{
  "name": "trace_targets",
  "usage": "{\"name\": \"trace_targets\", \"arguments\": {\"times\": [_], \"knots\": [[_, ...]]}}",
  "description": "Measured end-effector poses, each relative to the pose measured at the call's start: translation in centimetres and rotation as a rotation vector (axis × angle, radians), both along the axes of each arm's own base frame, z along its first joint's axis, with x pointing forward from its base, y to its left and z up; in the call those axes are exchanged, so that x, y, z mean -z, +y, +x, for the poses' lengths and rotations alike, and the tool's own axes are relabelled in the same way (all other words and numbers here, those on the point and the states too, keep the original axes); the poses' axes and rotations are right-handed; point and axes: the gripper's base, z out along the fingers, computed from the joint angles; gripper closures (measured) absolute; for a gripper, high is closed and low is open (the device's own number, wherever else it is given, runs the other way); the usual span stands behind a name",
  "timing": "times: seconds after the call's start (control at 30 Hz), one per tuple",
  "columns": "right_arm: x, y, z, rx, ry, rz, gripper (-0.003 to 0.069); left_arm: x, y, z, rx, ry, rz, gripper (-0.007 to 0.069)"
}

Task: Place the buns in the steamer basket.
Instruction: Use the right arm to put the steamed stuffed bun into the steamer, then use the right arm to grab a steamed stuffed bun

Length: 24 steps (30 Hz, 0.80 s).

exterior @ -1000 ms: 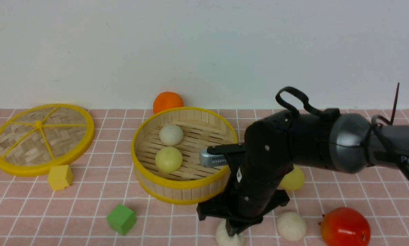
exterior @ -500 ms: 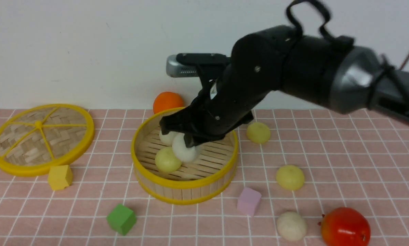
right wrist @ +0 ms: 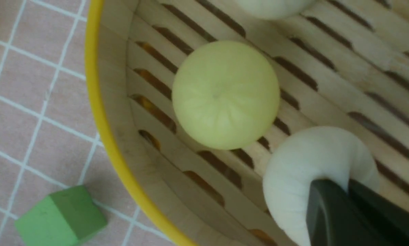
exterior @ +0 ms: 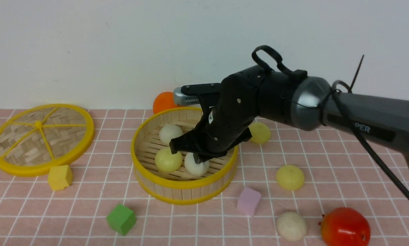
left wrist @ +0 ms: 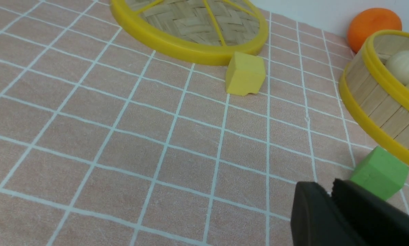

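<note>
The steamer basket (exterior: 184,186) stands mid-table with an off-white bun (exterior: 170,134) and a pale yellow bun (exterior: 168,160) on its slatted floor. My right gripper (exterior: 198,158) reaches down inside it, shut on another off-white bun (exterior: 196,164). In the right wrist view this held bun (right wrist: 307,171) is pinched at my gripper (right wrist: 346,186), low over the slats beside the yellow bun (right wrist: 225,94). Outside the basket lie two yellow buns (exterior: 260,132) (exterior: 290,177) and an off-white one (exterior: 291,226). My left gripper (left wrist: 331,189) hovers near the green cube, jaws partly open and empty.
A flat woven lid (exterior: 40,138) lies at the left with a yellow cube (exterior: 59,177) in front of it. A green cube (exterior: 121,218) and a pink cube (exterior: 248,201) sit before the basket. A red fruit (exterior: 345,227) is front right, an orange ball (exterior: 163,101) behind the basket.
My right gripper lifted an off-white bun from the table's front edge, swung it up and left over the basket, and has lowered it inside.
</note>
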Motion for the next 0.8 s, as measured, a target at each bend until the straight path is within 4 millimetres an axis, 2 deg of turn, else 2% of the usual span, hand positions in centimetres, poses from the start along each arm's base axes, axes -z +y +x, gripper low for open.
{"name": "trace_targets", "arguments": {"times": [0.2, 0.3, 0.33, 0.37, 0.43, 0.5, 0.6, 0.7, 0.73, 0.8], "knots": [[0.9, 0.3, 0.0, -0.002, 0.031, 0.014, 0.0617, 0.0, 0.0, 0.0, 0.000, 0.000, 0.002, 0.0498], [1.1, 0.3, 0.0, -0.005, 0.035, 0.009, 0.0573, 0.0, 0.0, 0.0, 0.000, 0.000, 0.002, 0.0498], [1.1, 0.3, 0.0, -0.006, 0.038, 0.007, 0.0522, 0.0, 0.0, 0.0, 0.000, 0.000, 0.002, 0.0498], [1.1, 0.3, 0.0, -0.006, 0.039, 0.007, 0.0515, 0.0, 0.0, 0.0, 0.000, 0.000, 0.002, 0.0498], [1.1, 0.2, -0.1, -0.009, 0.047, 0.000, 0.0422, 0.0, 0.0, 0.0, 0.000, 0.000, 0.003, 0.0498], [0.2, -0.1, -0.4, -0.018, 0.048, -0.014, 0.0353, 0.0, 0.0, 0.0, 0.000, 0.000, 0.003, 0.0498], [-3.0, -1.3, -1.5, -0.046, 0.013, -0.067, 0.0302, 0.0, 0.0, 0.0, 0.000, 0.000, 0.003, 0.0498], [-5.6, -3.3, -3.0, -0.040, -0.020, -0.149, 0.0302, 0.0, 0.0, 0.0, 0.000, 0.000, 0.003, 0.0498], [-5.9, -3.7, -3.3, -0.034, -0.019, -0.159, 0.0307, 0.0, 0.0, 0.0, 0.000, 0.000, 0.003, 0.0498], [-5.7, -5.7, -5.0, 0.007, 0.001, -0.227, 0.0335, 0.0, 0.0, 0.0, 0.000, 0.000, 0.003, 0.0495]]}}
